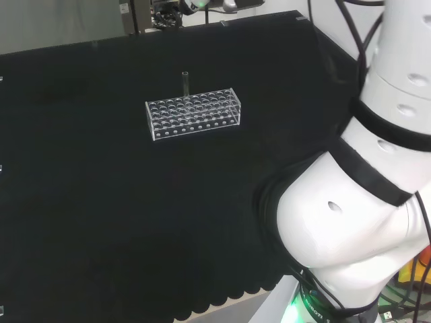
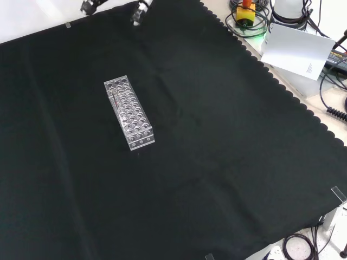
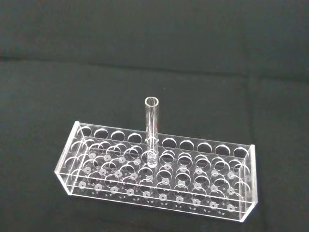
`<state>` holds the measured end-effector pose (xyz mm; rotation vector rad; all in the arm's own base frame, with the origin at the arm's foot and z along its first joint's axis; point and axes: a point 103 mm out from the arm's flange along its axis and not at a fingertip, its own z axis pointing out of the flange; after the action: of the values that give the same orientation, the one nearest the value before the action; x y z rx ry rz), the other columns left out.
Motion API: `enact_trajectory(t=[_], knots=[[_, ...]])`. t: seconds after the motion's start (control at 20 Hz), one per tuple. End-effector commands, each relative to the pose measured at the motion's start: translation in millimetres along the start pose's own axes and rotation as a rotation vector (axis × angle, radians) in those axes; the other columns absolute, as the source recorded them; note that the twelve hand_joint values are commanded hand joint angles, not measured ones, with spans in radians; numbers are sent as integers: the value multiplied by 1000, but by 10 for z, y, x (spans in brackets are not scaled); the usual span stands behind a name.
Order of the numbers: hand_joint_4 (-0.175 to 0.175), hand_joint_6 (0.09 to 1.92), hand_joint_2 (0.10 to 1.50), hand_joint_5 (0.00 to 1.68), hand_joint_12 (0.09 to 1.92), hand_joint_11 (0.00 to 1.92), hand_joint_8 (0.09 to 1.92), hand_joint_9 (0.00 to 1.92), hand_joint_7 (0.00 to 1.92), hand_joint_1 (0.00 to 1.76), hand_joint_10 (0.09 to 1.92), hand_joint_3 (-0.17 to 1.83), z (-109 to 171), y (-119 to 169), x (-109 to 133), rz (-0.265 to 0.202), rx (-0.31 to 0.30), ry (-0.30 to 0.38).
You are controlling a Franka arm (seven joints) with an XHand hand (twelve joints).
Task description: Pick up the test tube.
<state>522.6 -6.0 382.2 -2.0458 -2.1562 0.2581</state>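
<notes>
The test tube (image 3: 151, 133) stands upright in a clear rack (image 3: 159, 176) mid-cloth (image 1: 101, 202), well apart from the hand (image 2: 140, 12), whose fingers' spread I cannot tell.

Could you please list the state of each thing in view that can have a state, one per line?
Clear glass test tube: upright in the rack, empty as far as can be seen, not held.
Clear plastic test tube rack: standing flat on the black cloth, every other hole empty.
Hand: fingers at the front view's top edge, touching nothing.
</notes>
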Motion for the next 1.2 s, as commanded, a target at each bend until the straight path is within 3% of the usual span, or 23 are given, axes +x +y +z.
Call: enact_trajectory(t=[0.05, 0.3, 0.5, 0.75, 1.2], knots=[[-33, 87, 1061, 25, 1309, 0, 537, 0, 0, 600, 792, -148, 322, 390, 4, -22, 90, 1], [-34, 87, 1066, 37, 1311, 0, 588, 0, 0, 607, 798, -158, 623, 609, 16, -25, 148, 11], [-48, 87, 1075, 99, 1358, 0, 756, 29, 49, 632, 895, -174, 833, 728, 5, -30, 128, 58], [-63, 87, 1077, 174, 1425, 0, 844, 94, 124, 666, 948, -175, 1074, 904, 26, -23, 190, 37], [-65, 87, 1071, 185, 1432, 0, 863, 86, 70, 696, 958, -175, 1387, 1190, 67, -26, 279, -14]])
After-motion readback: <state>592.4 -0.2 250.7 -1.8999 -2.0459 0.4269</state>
